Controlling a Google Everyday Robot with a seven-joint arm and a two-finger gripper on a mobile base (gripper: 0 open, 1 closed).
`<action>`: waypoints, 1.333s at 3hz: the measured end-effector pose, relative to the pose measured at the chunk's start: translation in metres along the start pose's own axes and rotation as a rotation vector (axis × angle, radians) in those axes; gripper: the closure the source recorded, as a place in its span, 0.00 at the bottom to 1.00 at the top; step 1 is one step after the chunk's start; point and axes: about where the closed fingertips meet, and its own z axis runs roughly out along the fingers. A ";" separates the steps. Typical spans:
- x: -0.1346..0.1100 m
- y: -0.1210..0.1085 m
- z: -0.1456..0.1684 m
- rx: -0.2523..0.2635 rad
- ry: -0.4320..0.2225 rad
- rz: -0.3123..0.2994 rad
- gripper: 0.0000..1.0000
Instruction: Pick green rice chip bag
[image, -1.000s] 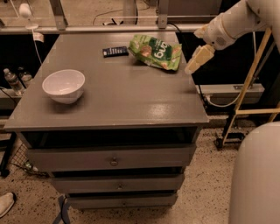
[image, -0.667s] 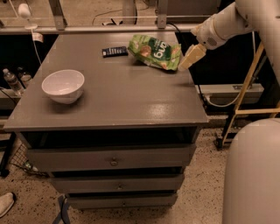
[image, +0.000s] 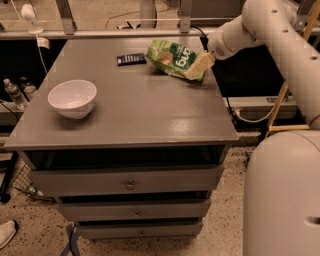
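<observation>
On the surface (image: 150, 115) lies the green rice chip bag (image: 172, 59): packet (image: 131, 59) just left, bowl (image: 72, 98) well front-left, tool (image: 199, 66) at its right end.

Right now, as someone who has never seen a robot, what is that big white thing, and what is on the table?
The white shape is a robot: a mobile base with one arm. A single camera looks down on the grey table. The arm ends in a gripper, which sits at the right end of the green rice chip bag; whether it grips the bag I cannot tell. Also there: a white bowl and a small dark packet.
</observation>
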 end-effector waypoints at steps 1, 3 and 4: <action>-0.006 0.002 0.018 -0.016 -0.022 0.027 0.00; -0.020 0.012 0.044 -0.094 -0.088 0.088 0.00; -0.025 0.013 0.048 -0.111 -0.108 0.106 0.22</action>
